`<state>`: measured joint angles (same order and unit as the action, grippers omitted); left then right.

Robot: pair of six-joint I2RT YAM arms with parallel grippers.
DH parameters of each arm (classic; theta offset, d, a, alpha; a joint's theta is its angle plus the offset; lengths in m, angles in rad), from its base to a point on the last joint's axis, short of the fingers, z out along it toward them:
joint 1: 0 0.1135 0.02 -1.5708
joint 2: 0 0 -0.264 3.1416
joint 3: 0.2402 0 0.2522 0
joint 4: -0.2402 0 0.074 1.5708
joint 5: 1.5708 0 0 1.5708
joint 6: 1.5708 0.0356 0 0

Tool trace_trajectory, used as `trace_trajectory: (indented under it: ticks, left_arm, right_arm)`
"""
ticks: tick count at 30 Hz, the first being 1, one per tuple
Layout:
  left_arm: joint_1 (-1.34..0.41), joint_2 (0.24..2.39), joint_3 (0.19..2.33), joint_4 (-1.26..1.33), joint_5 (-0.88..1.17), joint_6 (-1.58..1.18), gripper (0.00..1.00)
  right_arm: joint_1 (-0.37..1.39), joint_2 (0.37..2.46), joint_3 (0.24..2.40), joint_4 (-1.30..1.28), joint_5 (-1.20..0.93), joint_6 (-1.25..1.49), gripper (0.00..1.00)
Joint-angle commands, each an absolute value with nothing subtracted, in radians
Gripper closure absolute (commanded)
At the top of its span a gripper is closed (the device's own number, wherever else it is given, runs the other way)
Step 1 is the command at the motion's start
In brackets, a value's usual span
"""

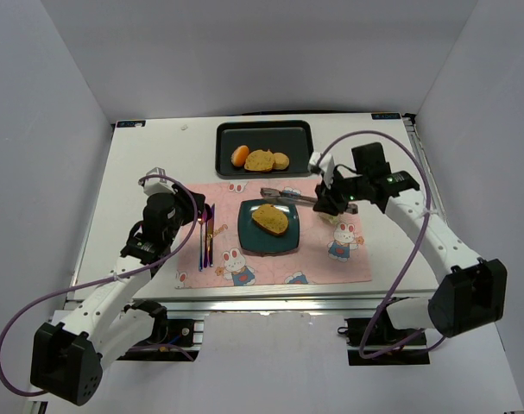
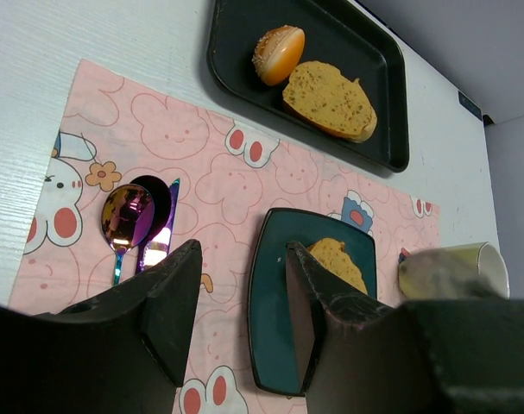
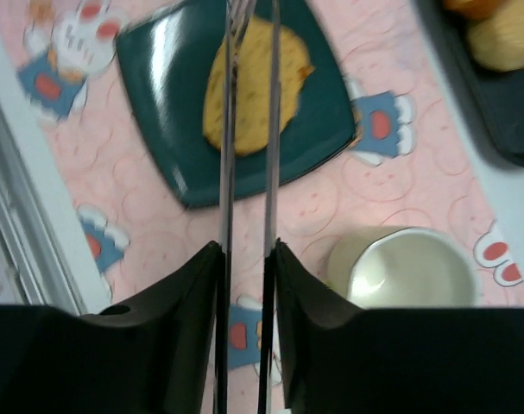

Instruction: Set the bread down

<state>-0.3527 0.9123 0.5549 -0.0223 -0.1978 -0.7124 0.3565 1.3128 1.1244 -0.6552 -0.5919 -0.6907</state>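
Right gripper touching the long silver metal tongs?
Touching. Right wrist view: the right gripper clamps both arms of the silver metal tongs from outside.

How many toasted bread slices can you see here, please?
2: one bread slice on the teal plate; the other bread slice in the black tray, beside the orange bun.

Left wrist view: near end of bread slice (image 2: 335, 257) and a corner of the plate (image 2: 270, 293) hidden behind one finger (image 2: 318, 319). Cup (image 2: 456, 269) past that finger is blurred. Right wrist view: tongs (image 3: 224, 155) tips cut by top edge; tray (image 3: 512, 121) cropped.
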Motion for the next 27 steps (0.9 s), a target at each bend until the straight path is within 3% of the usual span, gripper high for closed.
trace_trajectory:
  ticks: [1,11,17,27]
  left_arm:
    - [-0.353,0.893,0.571,-0.017,-0.201,-0.715,0.46]
    - [-0.353,0.874,0.574,-0.026,-0.213,-0.726,0.46]
    - [-0.353,0.865,0.565,-0.031,-0.221,-0.732,0.46]
    - [-0.353,0.904,0.584,-0.02,-0.213,-0.724,0.46]
  right_arm:
    - [0.353,1.395,1.239,-0.473,-0.545,-0.418,0.66]
    - [0.342,1.693,1.479,-0.324,-0.312,0.203,0.69]
    - [0.341,1.772,1.517,-0.324,-0.261,0.259,0.62]
    - [0.339,1.805,1.5,-0.307,-0.322,0.311,0.61]
